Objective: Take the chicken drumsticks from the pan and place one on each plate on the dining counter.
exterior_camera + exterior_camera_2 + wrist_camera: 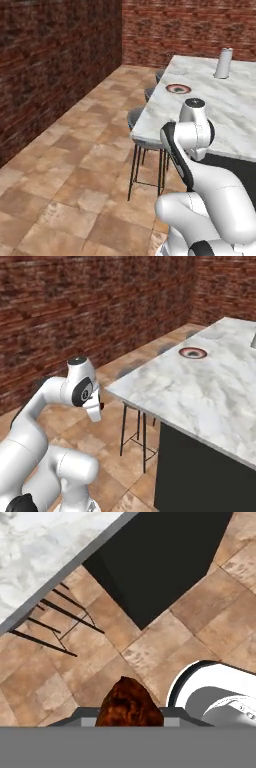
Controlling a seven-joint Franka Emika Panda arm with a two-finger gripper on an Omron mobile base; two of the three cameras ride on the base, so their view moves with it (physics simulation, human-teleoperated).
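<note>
Drumstick [129,704] in end effector [130,714], plate [178,88] on dining counter [235,107]

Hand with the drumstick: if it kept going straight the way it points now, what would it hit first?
Probably the tiled floor. The hand, shut on a chicken drumstick, looks down beside the dining counter, near its dark base and stool legs. Depth is unclear.

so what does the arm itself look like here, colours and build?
Glossy white rounded arm links with dark grey-black joint bands and a round dark cap on the top joint. No loose cables or visible logos. The gripper shows as a small dark tip with a reddish spot.
</note>
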